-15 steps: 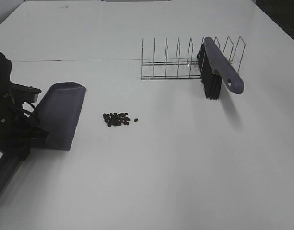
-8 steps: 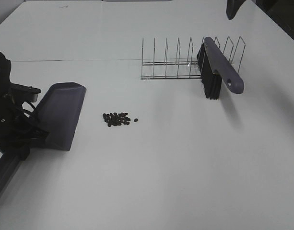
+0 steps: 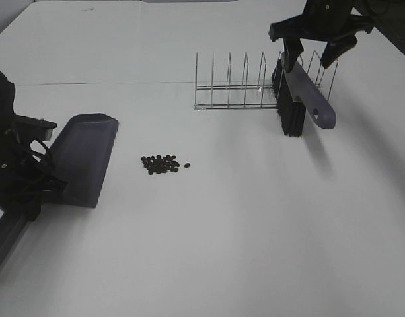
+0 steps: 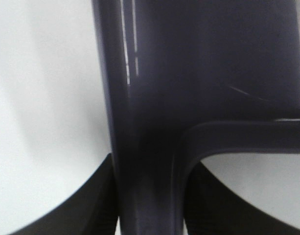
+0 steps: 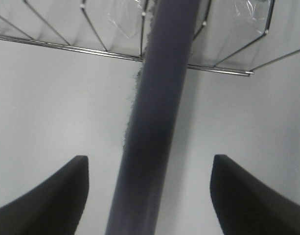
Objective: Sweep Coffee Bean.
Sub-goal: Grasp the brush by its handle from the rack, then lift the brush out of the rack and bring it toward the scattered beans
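The coffee beans [image 3: 161,164] lie in a small dark cluster on the white table. To their left rests the purple-grey dustpan [image 3: 85,157], its mouth facing the beans. My left gripper [image 3: 45,189] is shut on the dustpan's handle [image 4: 145,147], which fills the left wrist view. The brush [image 3: 300,92] leans in the wire rack [image 3: 245,89], bristles down and handle toward the front. My right gripper [image 3: 312,54] hovers open over the brush handle [image 5: 157,112], with a finger [image 5: 47,196] on each side and clear gaps between them.
The wire rack's upright dividers stand around and behind the brush. The table's far right edge runs close behind my right arm. Bare white tabletop [image 3: 255,231] spreads in front of the beans and the rack.
My right gripper has come in from the top right and lowered over the brush handle. The left arm, dustpan and beans have not moved.
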{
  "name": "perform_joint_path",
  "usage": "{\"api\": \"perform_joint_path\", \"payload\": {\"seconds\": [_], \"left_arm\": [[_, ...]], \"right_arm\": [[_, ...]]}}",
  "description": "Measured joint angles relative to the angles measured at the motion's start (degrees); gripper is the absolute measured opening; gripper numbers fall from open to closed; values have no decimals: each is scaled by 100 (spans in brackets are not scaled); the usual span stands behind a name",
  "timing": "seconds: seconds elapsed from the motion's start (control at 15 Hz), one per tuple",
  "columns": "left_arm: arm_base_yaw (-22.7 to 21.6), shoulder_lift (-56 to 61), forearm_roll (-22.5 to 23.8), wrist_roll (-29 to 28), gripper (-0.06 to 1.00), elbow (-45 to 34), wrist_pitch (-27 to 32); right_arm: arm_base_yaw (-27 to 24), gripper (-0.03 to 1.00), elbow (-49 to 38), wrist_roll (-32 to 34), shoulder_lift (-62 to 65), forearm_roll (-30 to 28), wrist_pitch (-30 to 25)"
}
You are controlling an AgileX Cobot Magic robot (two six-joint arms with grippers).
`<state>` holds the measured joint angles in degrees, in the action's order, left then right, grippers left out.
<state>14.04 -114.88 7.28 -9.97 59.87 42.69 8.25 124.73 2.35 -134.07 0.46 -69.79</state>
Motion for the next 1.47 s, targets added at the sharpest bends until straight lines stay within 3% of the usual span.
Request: {"api": "perform_joint_path", "payload": {"seconds": [0.53,0.73,0.87,1.47], "left_arm": [[34,0,132,0,33,6,223],[229,0,453,-138,33,11,458],[332,-6,567,-292,33,11,516],[378,-6,636,-384,33,11,550]], "right_arm": [[-183,60,29,-92,-510,418,367],[-183,51,29,-80,-665,447,372],[-183,38,46,11,-665,413,378],[-183,37,46,120,298,258,17]]}}
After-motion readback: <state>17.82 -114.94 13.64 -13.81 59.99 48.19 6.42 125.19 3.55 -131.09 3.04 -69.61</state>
